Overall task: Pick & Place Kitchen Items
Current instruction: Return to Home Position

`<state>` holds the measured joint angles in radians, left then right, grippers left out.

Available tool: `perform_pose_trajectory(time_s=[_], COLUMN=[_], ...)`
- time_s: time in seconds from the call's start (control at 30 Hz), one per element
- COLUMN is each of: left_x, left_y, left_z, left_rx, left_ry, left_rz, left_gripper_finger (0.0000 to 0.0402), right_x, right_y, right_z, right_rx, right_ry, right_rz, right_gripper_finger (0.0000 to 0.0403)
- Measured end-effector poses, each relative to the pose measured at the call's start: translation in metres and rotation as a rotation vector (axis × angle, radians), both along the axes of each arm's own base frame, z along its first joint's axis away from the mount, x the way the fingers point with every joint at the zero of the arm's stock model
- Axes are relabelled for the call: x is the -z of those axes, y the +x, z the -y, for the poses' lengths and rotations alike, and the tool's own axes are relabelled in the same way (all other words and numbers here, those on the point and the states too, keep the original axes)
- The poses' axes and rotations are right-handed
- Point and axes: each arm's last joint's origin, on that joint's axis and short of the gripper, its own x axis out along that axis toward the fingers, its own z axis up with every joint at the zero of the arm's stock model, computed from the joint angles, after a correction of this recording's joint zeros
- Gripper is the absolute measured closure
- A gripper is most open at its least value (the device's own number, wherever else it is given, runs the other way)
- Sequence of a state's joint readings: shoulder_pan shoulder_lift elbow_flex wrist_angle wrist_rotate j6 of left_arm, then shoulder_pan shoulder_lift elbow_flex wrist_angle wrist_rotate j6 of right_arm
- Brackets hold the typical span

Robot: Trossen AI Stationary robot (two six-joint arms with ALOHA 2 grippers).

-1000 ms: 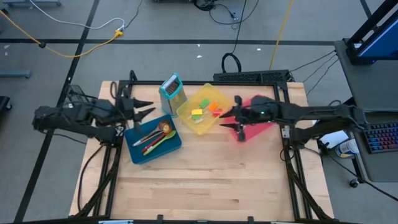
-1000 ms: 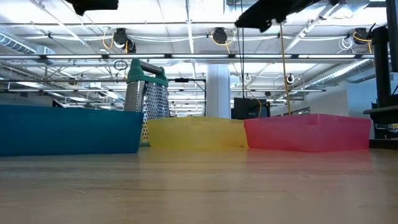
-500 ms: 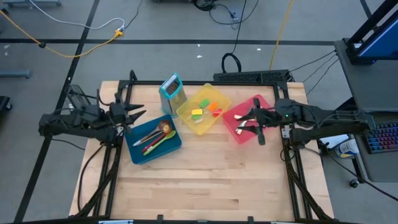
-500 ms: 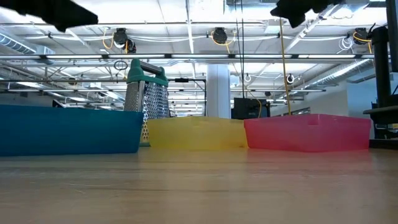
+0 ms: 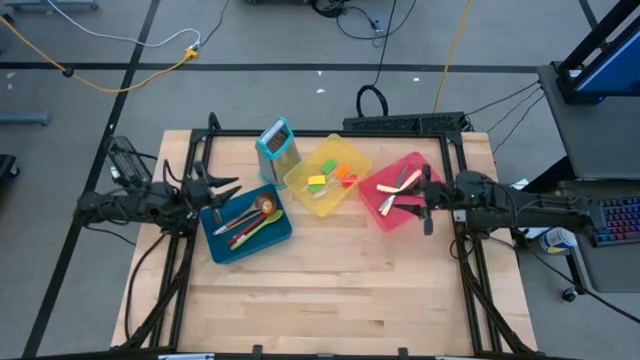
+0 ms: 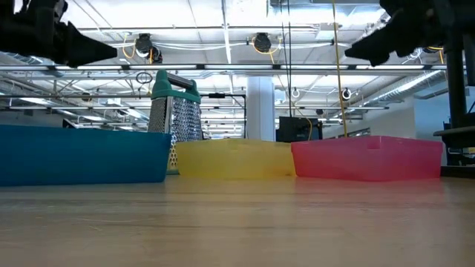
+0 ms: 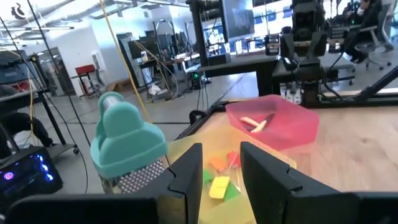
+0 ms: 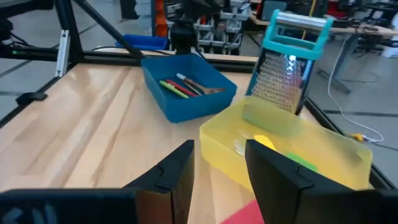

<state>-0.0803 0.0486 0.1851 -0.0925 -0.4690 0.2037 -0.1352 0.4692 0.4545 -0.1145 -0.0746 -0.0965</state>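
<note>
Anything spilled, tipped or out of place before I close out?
Nothing stands out. The spoons lie inside the blue plastic bin, the small spatulas inside the yellow bin, the cream-handled knives inside the red bin, and the teal-framed box grater stands upright.

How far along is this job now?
Sorting looks done: spoons in the blue bin, spatulas in the yellow bin, knives in the red bin, none loose on the table. Nothing is in hand: left gripper by the blue bin and right gripper by the red bin are open, empty. Nothing seems left.
</note>
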Motion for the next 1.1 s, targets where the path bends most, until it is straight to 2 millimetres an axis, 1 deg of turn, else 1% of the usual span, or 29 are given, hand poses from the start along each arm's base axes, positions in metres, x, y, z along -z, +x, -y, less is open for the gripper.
perform_pose_trajectory(time_s=[0.17,0.43,0.6,0.83,0.87,1.0,1.1], left_x=[0.015,0.037,0.039,0.040,0.041,0.043,0.044], left_y=[0.002,0.009,0.010,0.011,0.011,0.012,0.012], left_z=[0.000,0.001,0.001,0.005,0.006,0.010,0.012], left_rx=[0.000,-0.001,0.018,0.154,0.182,0.317,0.384], left_ry=[-0.002,0.017,0.010,0.009,0.020,0.072,0.079], left_rz=[0.037,0.021,0.030,0.017,0.010,-0.021,-0.033], left_gripper_finger=[0.0289,0.0289,0.0289,0.0289,0.0289,0.0289,0.0289], right_x=[0.018,0.042,0.060,0.082,0.084,0.080,0.079], right_y=[-0.012,-0.025,-0.030,-0.031,-0.031,-0.030,-0.030], right_z=[0.002,0.000,-0.001,-0.001,-0.001,-0.001,-0.001], right_rx=[0.030,0.032,0.034,0.040,0.041,0.042,0.038], right_ry=[0.003,-0.005,-0.001,0.032,0.042,0.052,0.038], right_rz=[0.019,0.060,0.084,0.108,0.114,0.169,0.180], right_gripper_finger=[0.0268,0.0266,0.0267,0.0267,0.0268,0.0266,0.0266])
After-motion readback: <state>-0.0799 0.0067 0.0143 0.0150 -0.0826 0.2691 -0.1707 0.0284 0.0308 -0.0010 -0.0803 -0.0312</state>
